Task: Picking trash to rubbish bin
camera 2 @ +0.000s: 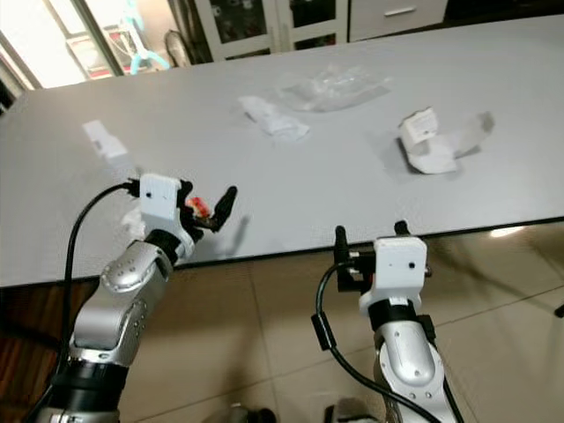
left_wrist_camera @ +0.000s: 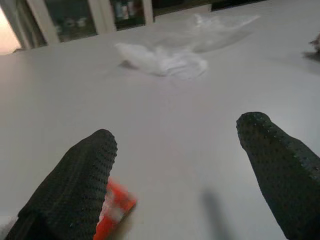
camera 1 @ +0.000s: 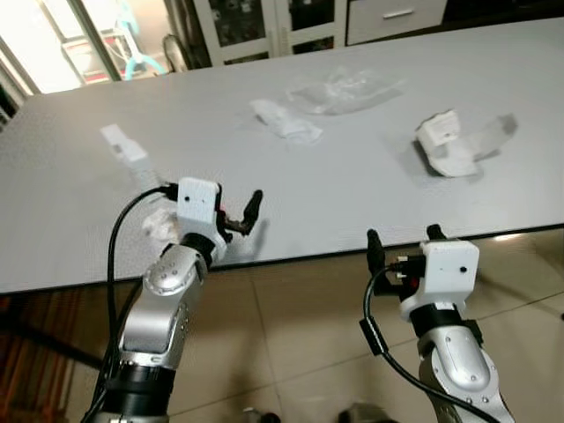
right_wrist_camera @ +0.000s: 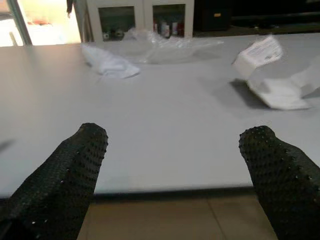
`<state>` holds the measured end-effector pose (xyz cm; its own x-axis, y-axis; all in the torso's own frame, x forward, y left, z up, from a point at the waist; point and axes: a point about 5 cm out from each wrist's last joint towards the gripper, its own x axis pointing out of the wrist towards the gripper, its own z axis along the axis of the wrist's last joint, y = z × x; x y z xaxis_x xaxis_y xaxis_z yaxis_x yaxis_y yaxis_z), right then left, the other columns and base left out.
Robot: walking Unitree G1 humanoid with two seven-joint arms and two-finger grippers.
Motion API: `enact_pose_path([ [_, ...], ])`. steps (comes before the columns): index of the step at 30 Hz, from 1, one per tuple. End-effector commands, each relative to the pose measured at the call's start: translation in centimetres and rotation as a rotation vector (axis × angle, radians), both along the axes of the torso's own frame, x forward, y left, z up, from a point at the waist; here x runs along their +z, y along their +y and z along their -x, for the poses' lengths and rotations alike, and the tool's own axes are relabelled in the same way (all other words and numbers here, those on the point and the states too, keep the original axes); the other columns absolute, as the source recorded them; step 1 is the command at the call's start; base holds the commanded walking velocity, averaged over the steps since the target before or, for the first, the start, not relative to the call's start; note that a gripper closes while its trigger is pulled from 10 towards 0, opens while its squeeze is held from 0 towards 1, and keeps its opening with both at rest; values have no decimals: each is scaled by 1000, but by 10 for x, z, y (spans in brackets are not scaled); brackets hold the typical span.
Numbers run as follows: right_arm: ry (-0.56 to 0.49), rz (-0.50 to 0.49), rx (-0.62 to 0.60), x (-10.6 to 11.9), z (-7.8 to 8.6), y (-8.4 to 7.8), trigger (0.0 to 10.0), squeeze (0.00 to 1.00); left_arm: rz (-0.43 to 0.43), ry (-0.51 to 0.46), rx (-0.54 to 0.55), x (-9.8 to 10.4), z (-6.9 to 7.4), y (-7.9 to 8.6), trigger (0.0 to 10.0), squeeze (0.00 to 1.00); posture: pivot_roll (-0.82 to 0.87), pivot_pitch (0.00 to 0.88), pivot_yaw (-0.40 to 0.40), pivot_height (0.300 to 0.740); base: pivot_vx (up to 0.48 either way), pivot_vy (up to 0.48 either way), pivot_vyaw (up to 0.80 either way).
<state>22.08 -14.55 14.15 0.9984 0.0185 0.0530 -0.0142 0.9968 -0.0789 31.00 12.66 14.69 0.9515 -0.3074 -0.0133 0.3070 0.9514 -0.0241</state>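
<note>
Hovering over table's (camera 1: 370, 194) near edge, your left gripper (camera 1: 236, 217) is spread, empty. Red scrap (left_wrist_camera: 114, 207) lies on table just under its left finger, nearest trash. Right gripper (camera 1: 401, 247), also spread, empty, sits below near edge. Left arm nearer: reach from there.

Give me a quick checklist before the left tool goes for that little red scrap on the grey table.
1. Left tool open: ok.
2. Small red scrap in view on the grey table, beside one finger: ok.
3. Scrap centred between the fingers: not ok.
4. Right tool open, off the table's front edge, out of the way: ok.
5. Crumpled white tissue lying close to the left tool: cannot tell if it interferes.
6. Rubbish bin located: cannot tell.
</note>
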Motion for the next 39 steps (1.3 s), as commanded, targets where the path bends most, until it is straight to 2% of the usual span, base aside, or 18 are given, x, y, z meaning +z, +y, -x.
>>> enact_pose_path([
  [1,-2,-5,-11,0,2,0,10000,0,-13,15,-1,-3,1,1,10000,0,-149,128,120,740,0,480,0],
  [16,-3,-11,-2,-1,0,3,10000,0,-36,25,11,-4,0,3,10000,0,-142,132,118,740,0,480,0],
  [18,-2,-9,3,-1,-1,4,10000,0,-47,16,-1,-3,0,3,10000,0,-142,132,118,740,0,0,0],
  [23,-2,56,19,-1,-3,4,10000,0,-9,12,-1,-3,-1,-1,10000,0,-139,132,114,740,0,0,0],
  [33,-24,98,19,3,-18,-6,10000,0,13,14,35,-10,-6,-9,10000,0,-131,104,70,740,0,0,0],
  [39,-21,126,74,4,-27,-4,10000,0,30,-12,66,-8,-11,-11,10000,0,-125,86,12,740,0,0,0],
])
